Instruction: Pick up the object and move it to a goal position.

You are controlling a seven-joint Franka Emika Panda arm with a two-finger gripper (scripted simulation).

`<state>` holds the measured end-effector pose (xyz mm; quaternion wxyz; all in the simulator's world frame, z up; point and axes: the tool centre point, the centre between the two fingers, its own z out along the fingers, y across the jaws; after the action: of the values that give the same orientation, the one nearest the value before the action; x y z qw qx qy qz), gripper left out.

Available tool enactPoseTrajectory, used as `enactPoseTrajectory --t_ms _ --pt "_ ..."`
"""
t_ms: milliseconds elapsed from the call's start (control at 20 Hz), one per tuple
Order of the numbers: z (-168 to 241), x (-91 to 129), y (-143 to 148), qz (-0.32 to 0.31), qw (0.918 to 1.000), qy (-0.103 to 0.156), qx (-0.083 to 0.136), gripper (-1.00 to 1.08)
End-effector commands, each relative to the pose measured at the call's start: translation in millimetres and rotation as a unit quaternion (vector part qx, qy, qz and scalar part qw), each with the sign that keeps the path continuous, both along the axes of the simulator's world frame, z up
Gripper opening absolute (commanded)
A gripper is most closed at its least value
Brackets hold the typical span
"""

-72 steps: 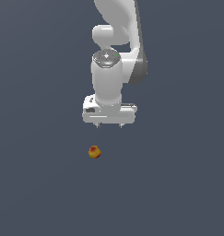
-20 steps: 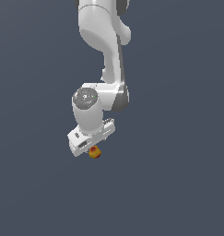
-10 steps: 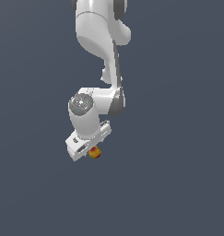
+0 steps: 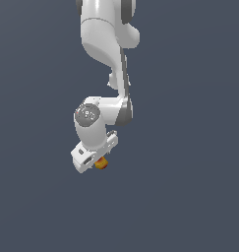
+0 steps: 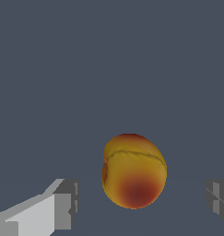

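Heads up, your gripper (image 5: 140,203) has its jaws spread wide with the object (image 5: 133,170) sitting in the gap between the fingers (image 5: 62,205), clear of both. So nothing is gripped yet. In the exterior view the little orange-yellow ball (image 4: 101,163) peeks out from under the white gripper body (image 4: 93,153), out in the middle of the plain grey floor with no edge or corner in sight.

What I'd worry about: that thing is roundish and lumpy, so if the pads close off-centre it'll probably squirt out sideways or roll away. In the wrist view it looks closer to one finger than the other, so one pad may touch first and nudge it before the other arrives. I'd guess that's your biggest risk.

Also can't tell from either view how low the fingertips are relative to the ball's middle. Close too high and you'll just pinch the top and pop it loose. And lift slowly once you've got it, since a lumpy surface gives a poor contact patch.
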<state>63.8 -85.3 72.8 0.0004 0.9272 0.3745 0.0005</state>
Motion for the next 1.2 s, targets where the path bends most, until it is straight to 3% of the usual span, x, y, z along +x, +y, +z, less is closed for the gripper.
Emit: enactPoseTrajectory --t_ms 0,500,550,1150 --pt "-13 -1 0 0.001 1.0 0.001 0.0 1.0" --pt "-38 0 0 0.001 1.0 0.001 0.0 1.0" --pt "-38 0 0 0.001 1.0 0.001 0.0 -1.0" --pt "-37 0 1 0.001 1.0 0.001 0.0 -1.0"
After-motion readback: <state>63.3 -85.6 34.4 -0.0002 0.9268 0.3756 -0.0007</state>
